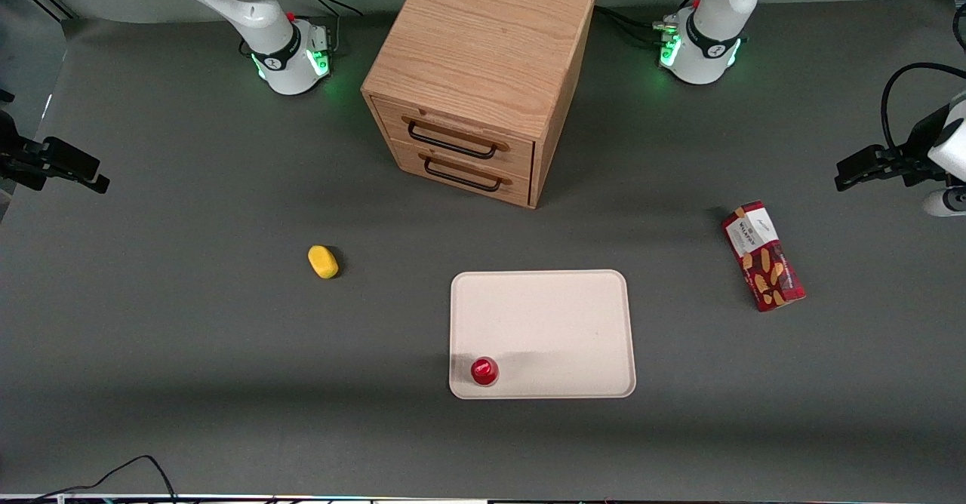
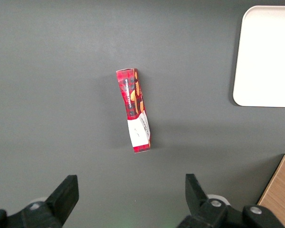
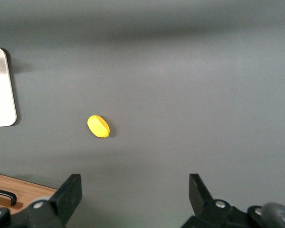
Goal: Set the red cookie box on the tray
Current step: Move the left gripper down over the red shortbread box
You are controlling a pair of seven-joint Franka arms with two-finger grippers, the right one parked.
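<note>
The red cookie box [image 1: 762, 256] lies flat on the grey table toward the working arm's end, well apart from the tray [image 1: 551, 323]. It is a long tartan carton with a white label and biscuit pictures. The cream tray sits near the middle of the table, closer to the front camera than the cabinet. My gripper [image 1: 849, 174] hangs above the table at the working arm's end, a little farther from the front camera than the box. In the left wrist view the gripper [image 2: 131, 190] is open and empty, with the box [image 2: 133, 110] below it and the tray's edge [image 2: 266, 57] visible.
A small round red cup [image 1: 484, 370] stands on the tray's corner nearest the camera. A wooden two-drawer cabinet [image 1: 483, 74] stands farther back, mid-table. A yellow lump [image 1: 323, 261] lies toward the parked arm's end. A black cable [image 1: 143, 466] lies at the table's near edge.
</note>
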